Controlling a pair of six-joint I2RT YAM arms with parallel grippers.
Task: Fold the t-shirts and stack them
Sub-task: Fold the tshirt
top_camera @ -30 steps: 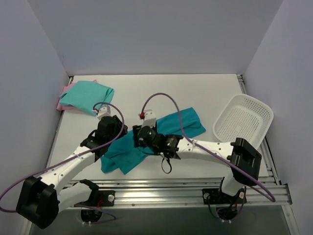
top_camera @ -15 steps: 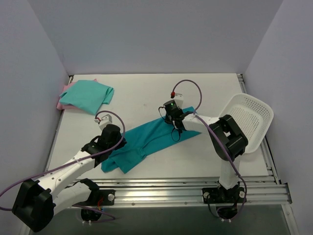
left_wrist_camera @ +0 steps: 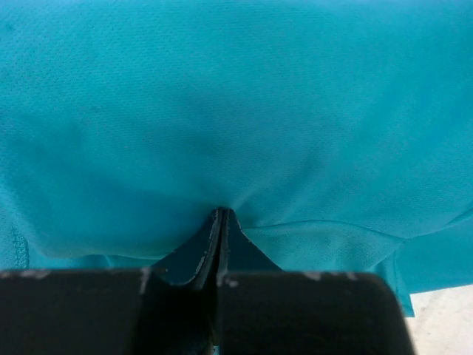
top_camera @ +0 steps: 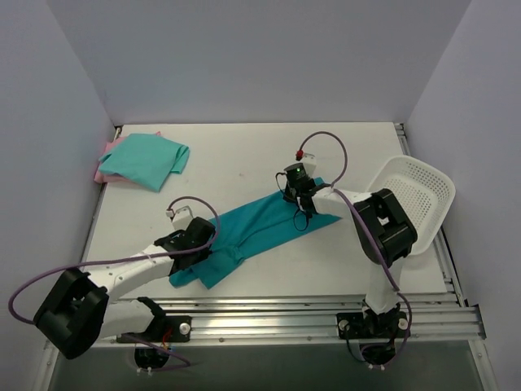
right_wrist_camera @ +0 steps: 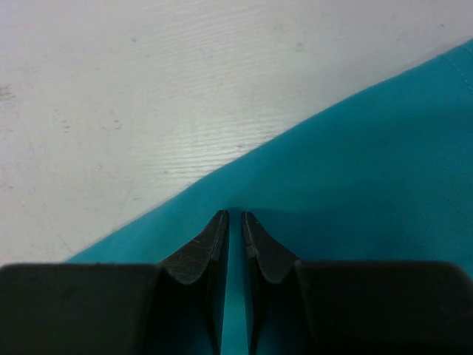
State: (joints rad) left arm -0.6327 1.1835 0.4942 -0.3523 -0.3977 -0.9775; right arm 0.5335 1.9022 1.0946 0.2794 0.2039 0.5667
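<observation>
1. The teal shirt (top_camera: 260, 232) lies stretched in a long diagonal band across the middle of the table (top_camera: 244, 155).
2. The left gripper (left_wrist_camera: 222, 214) is clamped on a pucker of cloth at the band's near-left end.
3. The right gripper (right_wrist_camera: 233, 218) is over its far-right edge - fingers almost together.
4. A folded mint shirt (top_camera: 146, 159) rests on a pink shirt (top_camera: 101, 173) in the far-left corner.
5. A white basket (top_camera: 407, 199) sits tilted at the right edge.

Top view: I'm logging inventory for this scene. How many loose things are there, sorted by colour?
teal shirt: 1
mint shirt: 1
pink shirt: 1
white basket: 1
Total: 4
</observation>
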